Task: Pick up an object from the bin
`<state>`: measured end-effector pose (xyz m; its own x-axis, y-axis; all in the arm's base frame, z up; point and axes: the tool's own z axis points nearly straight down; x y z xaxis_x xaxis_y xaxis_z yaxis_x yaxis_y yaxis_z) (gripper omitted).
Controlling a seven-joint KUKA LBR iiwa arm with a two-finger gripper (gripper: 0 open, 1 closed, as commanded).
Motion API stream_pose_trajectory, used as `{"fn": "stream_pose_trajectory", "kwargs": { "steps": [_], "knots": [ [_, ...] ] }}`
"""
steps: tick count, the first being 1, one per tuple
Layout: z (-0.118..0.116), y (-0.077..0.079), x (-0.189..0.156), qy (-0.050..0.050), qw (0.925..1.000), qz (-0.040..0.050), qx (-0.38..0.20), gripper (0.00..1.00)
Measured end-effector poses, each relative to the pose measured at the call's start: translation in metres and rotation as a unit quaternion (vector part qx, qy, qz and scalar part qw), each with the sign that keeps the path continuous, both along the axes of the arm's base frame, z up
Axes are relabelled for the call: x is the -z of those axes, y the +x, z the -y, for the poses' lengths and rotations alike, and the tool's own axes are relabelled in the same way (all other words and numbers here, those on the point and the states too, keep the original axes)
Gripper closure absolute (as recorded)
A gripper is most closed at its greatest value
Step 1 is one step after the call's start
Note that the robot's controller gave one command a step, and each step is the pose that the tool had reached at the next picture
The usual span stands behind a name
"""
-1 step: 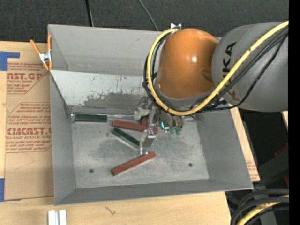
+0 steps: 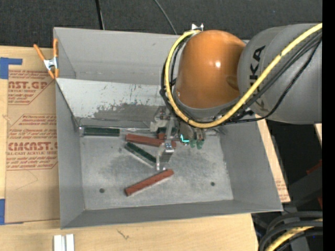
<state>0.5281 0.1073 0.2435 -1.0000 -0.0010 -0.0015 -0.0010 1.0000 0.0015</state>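
My gripper (image 2: 163,160) reaches down from under the orange cover into the middle of the bin. It stands at the right end of a dark green stick (image 2: 140,150), which lies slanted on the floor. Just behind that, a red-brown stick (image 2: 143,138) lies with its right end under the gripper's body. A second red-brown stick (image 2: 149,182) lies slanted in front of the gripper, its upper end close below the tip. Whether the gripper touches any of the sticks cannot be made out.
Another dark green stick (image 2: 100,132) lies along the foot of the back wall at the left. The arm and its orange cover hang over the bin's right back part and hide what is beneath.
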Motion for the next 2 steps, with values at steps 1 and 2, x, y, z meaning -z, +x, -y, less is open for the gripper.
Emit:
{"fn": "stream_pose_trajectory", "kwargs": {
  "steps": [1, 2],
  "knots": [
    [0.002, -0.004, 0.04, 0.0, 0.9999, 0.0041, -0.012, 0.0],
    [0.031, -0.023, 0.103, 0.0, 0.9996, 0.0014, -0.029, 0.0]
  ]
}}
